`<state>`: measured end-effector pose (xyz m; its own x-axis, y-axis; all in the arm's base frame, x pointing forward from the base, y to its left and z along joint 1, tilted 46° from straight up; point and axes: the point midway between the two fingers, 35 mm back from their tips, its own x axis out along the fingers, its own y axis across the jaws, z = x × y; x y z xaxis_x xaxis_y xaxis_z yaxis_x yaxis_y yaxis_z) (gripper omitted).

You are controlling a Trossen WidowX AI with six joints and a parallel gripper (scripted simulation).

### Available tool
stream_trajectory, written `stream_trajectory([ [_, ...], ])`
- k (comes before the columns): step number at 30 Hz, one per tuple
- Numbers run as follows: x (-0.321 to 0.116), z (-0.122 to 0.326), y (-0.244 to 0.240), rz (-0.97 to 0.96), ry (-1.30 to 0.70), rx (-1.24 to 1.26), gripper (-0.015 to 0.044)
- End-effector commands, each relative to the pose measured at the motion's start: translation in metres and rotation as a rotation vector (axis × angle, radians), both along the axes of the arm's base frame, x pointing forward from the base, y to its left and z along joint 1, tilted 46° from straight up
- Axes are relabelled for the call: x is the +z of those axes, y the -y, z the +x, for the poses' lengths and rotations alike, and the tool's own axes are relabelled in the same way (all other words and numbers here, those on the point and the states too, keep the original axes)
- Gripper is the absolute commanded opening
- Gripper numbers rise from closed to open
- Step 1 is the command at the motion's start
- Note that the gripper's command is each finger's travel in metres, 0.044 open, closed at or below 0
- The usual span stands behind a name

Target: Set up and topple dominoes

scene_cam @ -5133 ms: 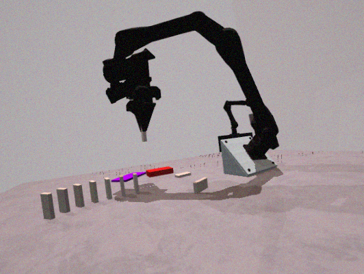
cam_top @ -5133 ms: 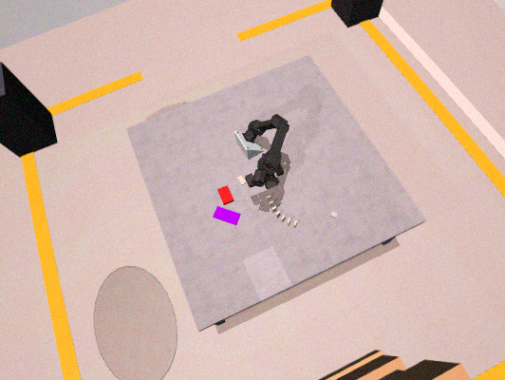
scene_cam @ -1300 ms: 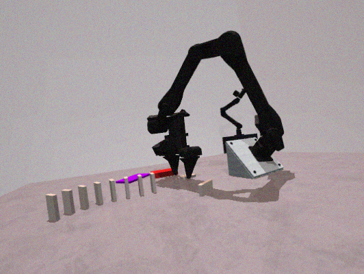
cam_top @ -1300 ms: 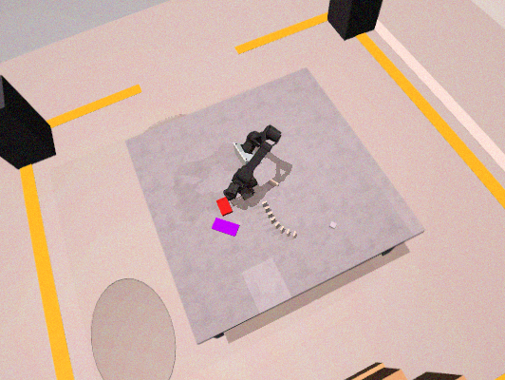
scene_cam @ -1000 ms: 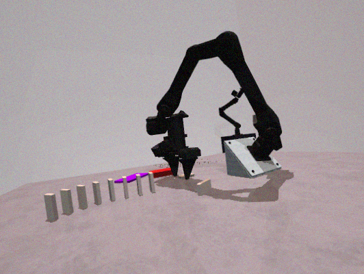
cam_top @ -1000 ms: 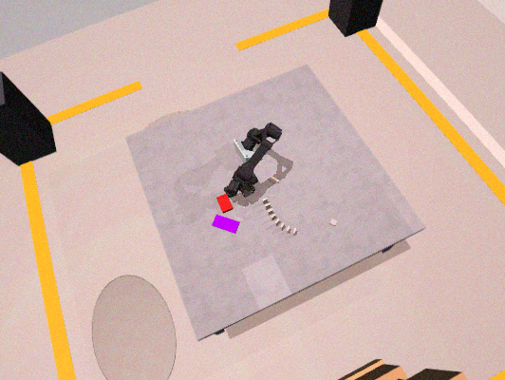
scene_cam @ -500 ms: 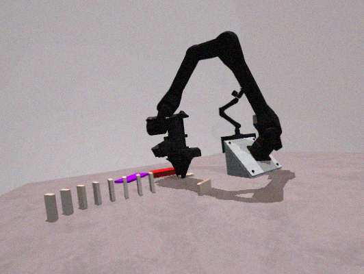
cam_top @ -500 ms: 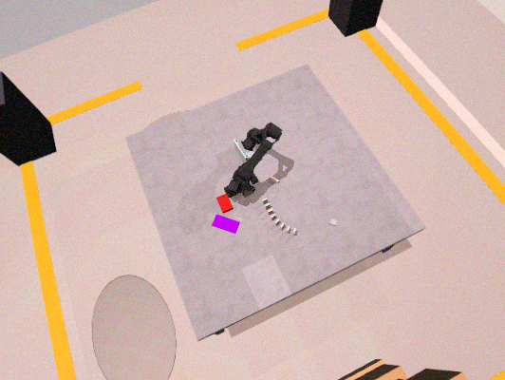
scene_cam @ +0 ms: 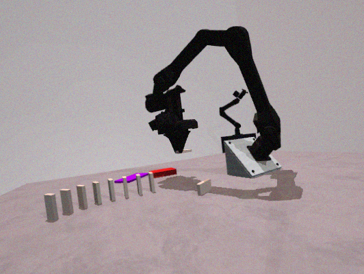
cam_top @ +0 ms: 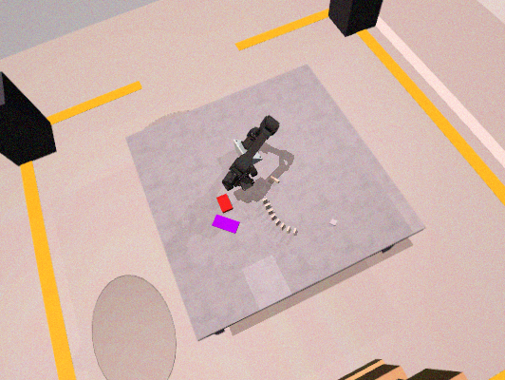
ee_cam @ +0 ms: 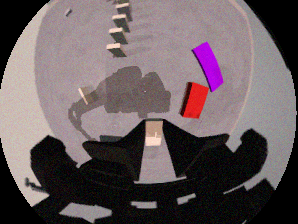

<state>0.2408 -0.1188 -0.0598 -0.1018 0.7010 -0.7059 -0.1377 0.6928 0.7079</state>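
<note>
Several pale dominoes stand upright in a curved row; its end nearest the arm is one domino [cam_top: 265,201] [scene_cam: 152,183] [ee_cam: 116,49], and its other end is another domino [cam_top: 295,232] [scene_cam: 51,208]. A loose domino [cam_top: 275,180] [scene_cam: 204,187] rests on its long edge between the row and the arm's base, and shows at the left in the wrist view [ee_cam: 87,94]. My gripper [scene_cam: 179,151] [ee_cam: 153,121] is shut on another domino [scene_cam: 186,151] [ee_cam: 153,140], held roughly level above the table. The fingers hide part of it.
A red block [cam_top: 224,203] [scene_cam: 164,172] [ee_cam: 195,101] and a purple flat block [cam_top: 226,224] [scene_cam: 131,178] [ee_cam: 208,66] lie beside the row, on the far side in the exterior view. A small pale square [cam_top: 333,221] lies beyond the row's far end.
</note>
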Motion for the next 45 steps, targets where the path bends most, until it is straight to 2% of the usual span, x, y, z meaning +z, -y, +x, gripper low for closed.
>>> stream_trajectory([
  [1, 0.031, 0.004, 0.030, -0.006, 0.006, 0.005, 0.0107],
  [4, 0.052, 0.007, 0.049, -0.007, 0.006, 0.005, 0.0107],
  [9, 0.052, 0.008, 0.052, -0.014, -0.039, -0.040, 0.0107],
  [21, 0.037, 0.023, 0.065, -0.124, -0.800, -0.816, 0.0107],
  [34, 0.036, 0.024, 0.065, -0.134, -0.805, -0.830, 0.0107],
  [45, 0.019, 0.025, 0.061, -0.268, -0.703, -0.873, 0.0107],
])
